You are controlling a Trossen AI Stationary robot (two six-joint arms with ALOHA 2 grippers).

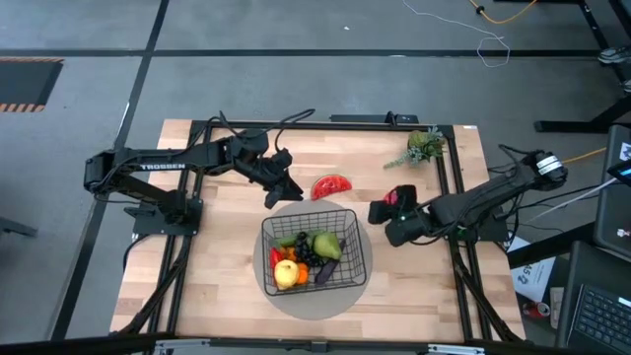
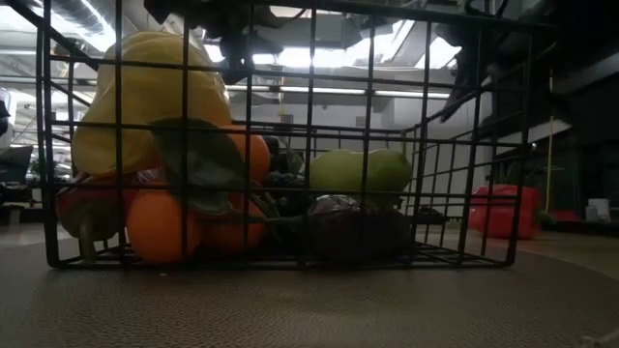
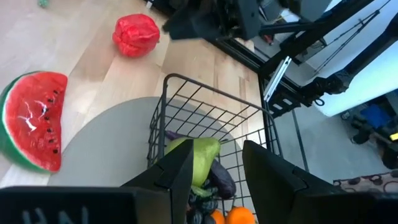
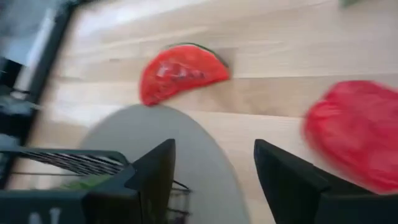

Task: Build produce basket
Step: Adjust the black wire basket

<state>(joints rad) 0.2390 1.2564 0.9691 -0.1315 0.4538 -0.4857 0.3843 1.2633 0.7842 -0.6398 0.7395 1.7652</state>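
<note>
the black wire-mesh basket (image 1: 314,251), squarish with rounded corners, sits on a flat round grey disc (image 1: 317,296) near the front middle of the pale wooden table (image 1: 222,266). inside it lie a yellow lemon (image 1: 285,273), a green pear (image 1: 325,243), dark grapes (image 1: 305,254), a purple eggplant (image 1: 326,272) and orange fruit (image 1: 302,277); in the low view a yellow pepper-like piece (image 2: 145,87) is piled above the oranges (image 2: 160,224) at one side.

the left gripper (image 1: 284,191) hangs just above the basket's rear corner, its two dark fingers (image 3: 171,174) partly open with nothing between them; the pear (image 3: 196,158) and the mesh rim (image 3: 205,93) show in the gap ahead of them. the red watermelon slice with a green rind (image 1: 331,184) lies on the wood just beside those fingers, touching the disc's rear edge, outside the basket.

the right gripper (image 1: 386,222) hovers just off the basket's right side, fingers (image 4: 155,171) also partly open and empty. a crumpled red pepper (image 1: 402,195) lies on the table close beside this gripper, the watermelon slice (image 4: 180,71) farther ahead of the fingers across bare wood.

a green leafy sprig (image 1: 422,148) rests near the rear right corner, well apart from both grippers.
</note>
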